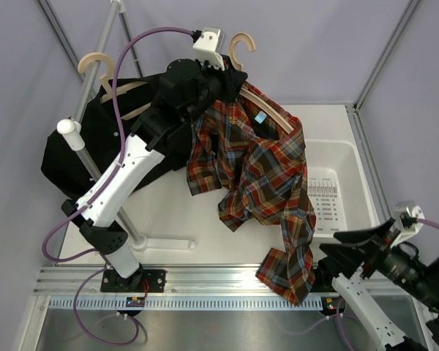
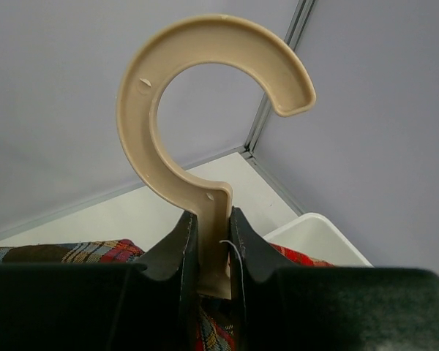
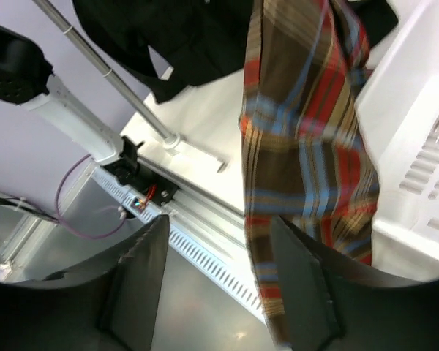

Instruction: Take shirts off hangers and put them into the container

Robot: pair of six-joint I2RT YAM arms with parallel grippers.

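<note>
We see the left arm (image 1: 124, 175) stretched high and far over the tabletop (image 1: 168, 216). Its jaws are pinched tight on the neck of a plastic hanger (image 2: 205, 110), with the hook standing above them and the plaid shirt (image 1: 267, 172) drooping below. The right arm (image 1: 395, 263) hovers at mid height, jaws apart, gripping nothing. A plaid sleeve dangles just beyond them, and the white basket (image 3: 417, 139) is off to their right. We count two hangers, two shirts and one basket. The second hanger (image 1: 95, 64) and the black shirt (image 1: 80, 153) hang left of the left jaws.
</note>
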